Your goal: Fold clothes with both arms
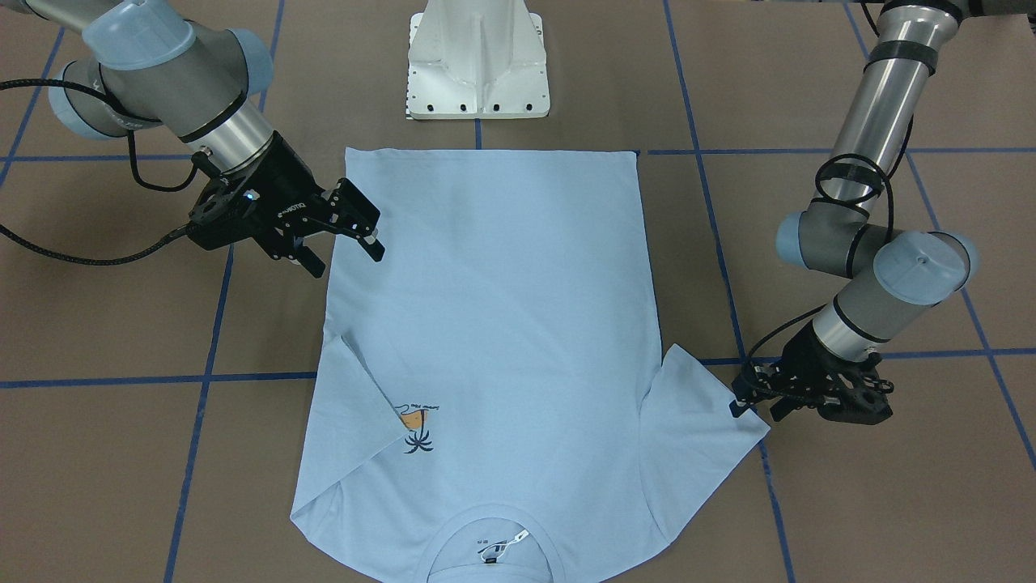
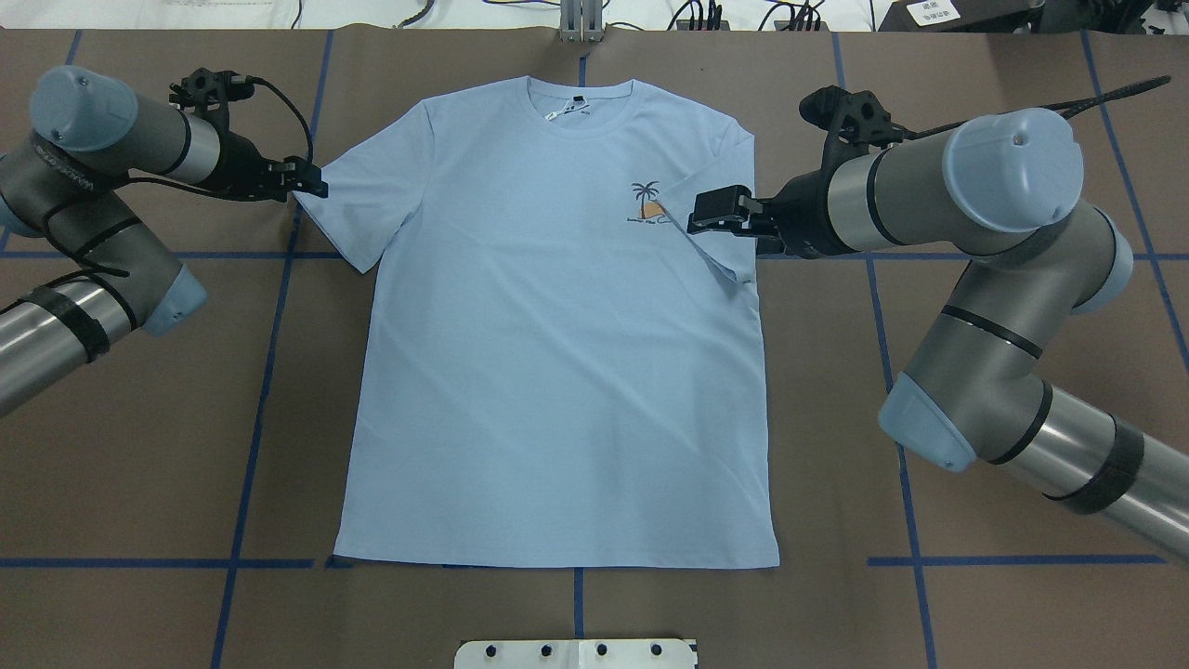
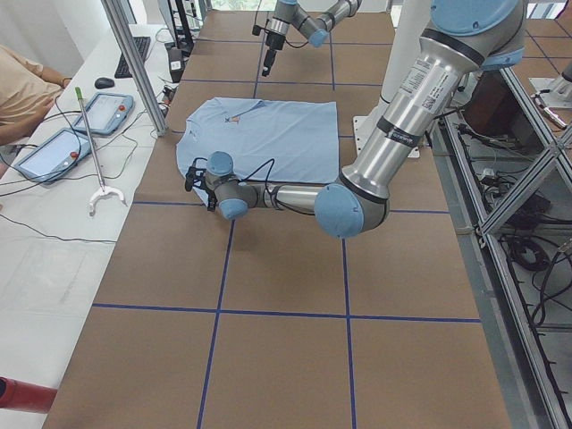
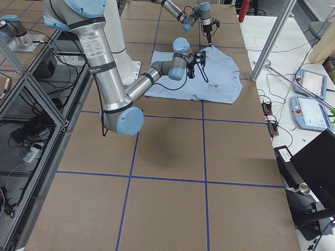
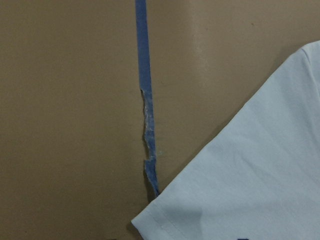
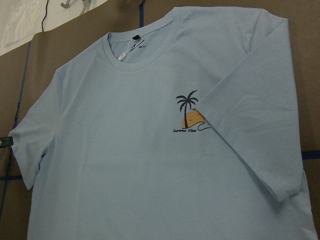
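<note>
The light blue T-shirt (image 1: 502, 324) (image 2: 557, 372) lies flat, front up, neck away from the robot. Its palm print (image 6: 189, 112) is partly covered by one sleeve (image 2: 720, 200) folded in over the chest. My right gripper (image 1: 348, 261) is open and empty and hovers above that folded sleeve (image 2: 706, 218). My left gripper (image 1: 757, 405) is low at the hem of the other sleeve (image 2: 311, 181), which lies spread flat. It looks open and holds nothing. The left wrist view shows only that sleeve's corner (image 5: 260, 175) on the table.
The white pedestal base (image 1: 477, 57) stands at the robot's side beyond the shirt's bottom hem. Blue tape lines (image 5: 145, 100) grid the brown table. Tablets (image 3: 54, 152) and a metal post (image 3: 134, 63) stand at the operators' side, where a person (image 3: 18, 89) sits.
</note>
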Tool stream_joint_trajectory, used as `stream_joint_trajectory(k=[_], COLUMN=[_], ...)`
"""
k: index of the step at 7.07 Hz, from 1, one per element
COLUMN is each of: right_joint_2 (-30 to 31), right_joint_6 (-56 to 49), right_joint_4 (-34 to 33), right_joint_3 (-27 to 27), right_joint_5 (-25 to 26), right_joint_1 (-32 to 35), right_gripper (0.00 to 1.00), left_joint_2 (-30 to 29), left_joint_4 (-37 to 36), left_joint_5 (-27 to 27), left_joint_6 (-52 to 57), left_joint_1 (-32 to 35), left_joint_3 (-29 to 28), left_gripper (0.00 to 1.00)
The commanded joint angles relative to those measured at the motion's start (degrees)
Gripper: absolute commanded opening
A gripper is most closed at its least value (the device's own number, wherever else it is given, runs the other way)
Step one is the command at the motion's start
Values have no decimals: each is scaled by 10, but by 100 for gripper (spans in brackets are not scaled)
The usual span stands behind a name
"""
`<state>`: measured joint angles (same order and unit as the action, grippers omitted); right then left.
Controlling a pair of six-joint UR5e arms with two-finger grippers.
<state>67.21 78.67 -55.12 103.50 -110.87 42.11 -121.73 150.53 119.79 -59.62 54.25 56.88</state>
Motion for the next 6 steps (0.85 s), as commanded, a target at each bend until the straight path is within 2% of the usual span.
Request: stream_joint_trajectory(k=[1, 4, 5, 6], right_joint_2=[1, -1, -1, 0], right_joint_6=[0, 0, 2, 3], right_joint_4=[-1, -1, 2, 2], right_joint_3=[-1, -8, -11, -12], right_joint_5=[0, 3, 4, 4], right_joint_1=[0, -2, -3, -4], right_gripper=[100, 100, 100, 100], left_joint_2=[-10, -18, -19, -21], left_joint_4=[-1, -1, -1, -2], left_joint_5=[-7, -15, -16, -15], left_joint_6=[-1, -1, -1, -4], left_joint_1=[0, 0, 0, 0], left_joint_3=[-12, -24, -24, -23], left_gripper=[63, 62, 47, 19])
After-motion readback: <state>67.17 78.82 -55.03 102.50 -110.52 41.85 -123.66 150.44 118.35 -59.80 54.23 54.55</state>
